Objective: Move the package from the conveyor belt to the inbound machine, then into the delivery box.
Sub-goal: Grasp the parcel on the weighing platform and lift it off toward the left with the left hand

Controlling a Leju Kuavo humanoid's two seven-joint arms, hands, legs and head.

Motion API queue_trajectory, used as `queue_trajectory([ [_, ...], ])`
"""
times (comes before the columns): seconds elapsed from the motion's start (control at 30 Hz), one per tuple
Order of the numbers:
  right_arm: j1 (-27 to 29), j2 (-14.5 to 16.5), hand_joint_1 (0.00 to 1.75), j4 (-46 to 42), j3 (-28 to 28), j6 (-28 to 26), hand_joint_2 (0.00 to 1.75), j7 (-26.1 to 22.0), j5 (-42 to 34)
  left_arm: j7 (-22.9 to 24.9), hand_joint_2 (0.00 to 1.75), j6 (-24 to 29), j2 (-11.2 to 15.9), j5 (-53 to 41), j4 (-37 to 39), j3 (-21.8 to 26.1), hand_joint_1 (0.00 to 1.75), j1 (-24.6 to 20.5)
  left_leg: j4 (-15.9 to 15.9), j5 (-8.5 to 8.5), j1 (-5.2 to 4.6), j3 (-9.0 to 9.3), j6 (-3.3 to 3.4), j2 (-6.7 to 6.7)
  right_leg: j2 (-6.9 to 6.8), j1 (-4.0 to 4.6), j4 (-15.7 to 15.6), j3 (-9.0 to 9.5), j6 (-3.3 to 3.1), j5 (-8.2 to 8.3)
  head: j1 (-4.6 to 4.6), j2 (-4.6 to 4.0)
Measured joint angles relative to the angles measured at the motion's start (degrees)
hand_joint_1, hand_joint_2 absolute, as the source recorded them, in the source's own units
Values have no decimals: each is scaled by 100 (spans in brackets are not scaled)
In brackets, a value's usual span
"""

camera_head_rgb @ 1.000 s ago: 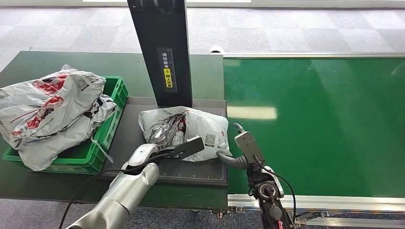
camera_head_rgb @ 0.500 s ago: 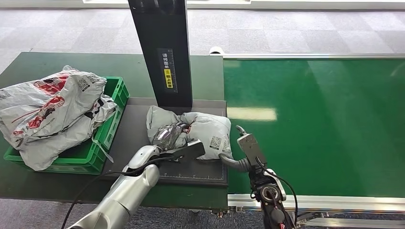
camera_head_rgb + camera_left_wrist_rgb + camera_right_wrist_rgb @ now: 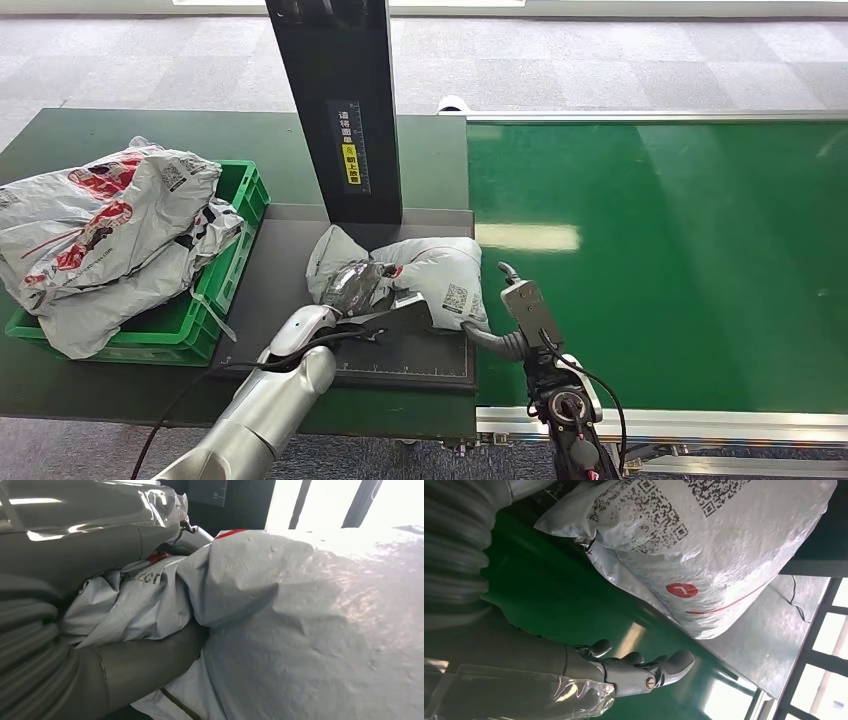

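The grey plastic package (image 3: 430, 275) with QR labels lies crumpled on the inbound machine's dark platform (image 3: 275, 290), just in front of its black column (image 3: 340, 110). My left hand (image 3: 385, 315) grips the package from the near side; in the left wrist view its thumb and fingers (image 3: 150, 660) close around folds of the bag (image 3: 300, 605). My right hand (image 3: 520, 310) sits at the package's right edge, over the edge of the green conveyor belt (image 3: 680, 250). In the right wrist view its fingers (image 3: 639, 672) are spread, holding nothing, beside the package (image 3: 704, 545).
A green crate (image 3: 235, 200) at the left holds several grey packages (image 3: 100, 230) piled above its rim. The dark green table (image 3: 100, 130) surrounds the crate and the machine. The belt's metal frame (image 3: 700, 425) runs along the near edge.
The package has bunched up and its left side has risen in my left hand's grip. My right hand has stayed in place at the belt edge.
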Motion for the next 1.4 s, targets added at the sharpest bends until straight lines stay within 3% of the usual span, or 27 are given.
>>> queue_trajectory([
  [0.2, 1, 0, 0, -1, -15, 3, 175, -1, -4, -148, 175, 159, 1, 47, -44, -1, 175, 46, 0, 0, 0, -4, 0, 0, 1, 0, 0, -4, 0, 0, -1, 0],
  [0.5, -18, 0, 0, -4, -25, 26, 175, -121, -127, -1157, 175, 1798, 16, 665, -985, -56, 175, 484, 1, 1, 0, -39, 0, 1, 2, 0, 3, -40, -2, 3, 0, 1],
  [0.7, -40, -11, 0, 15, -31, -46, 175, -395, -332, -2680, 175, 3366, -8, 1383, -1855, -143, 175, 778, 1, 0, 0, -56, 0, 1, 3, 0, 3, -59, -2, 3, 0, 0],
  [0.83, -39, -22, 0, 52, -30, -71, 175, -491, -397, -3013, 175, 3455, -131, 911, -2357, -111, 175, 906, 1, 0, 0, -59, 0, 1, 4, 0, 2, -59, -2, 3, 0, 0],
  [1.03, -8, -46, 0, 71, -20, -128, 175, -669, -564, -3299, 175, 3461, -309, 812, -2995, 333, 175, 1022, 2, 0, 0, -56, -1, 2, 5, 1, 4, -61, -3, 4, -1, 0],
  [1.23, 167, -64, 0, -308, 5, -16, 175, -1820, -1120, -3309, 175, 3478, -330, 1111, -3774, 712, 175, 1131, 1, 0, 1, -57, -1, 2, 5, 2, 6, -63, -3, 3, -1, 0],
  [1.4, 310, -84, 0, -757, 61, 132, 175, -1992, -1353, -3309, 175, 3480, -331, 1143, -4103, 917, 175, 1145, 1, -1, 0, -58, -1, 2, 5, 0, 5, -61, -3, 2, 1, 0],
])
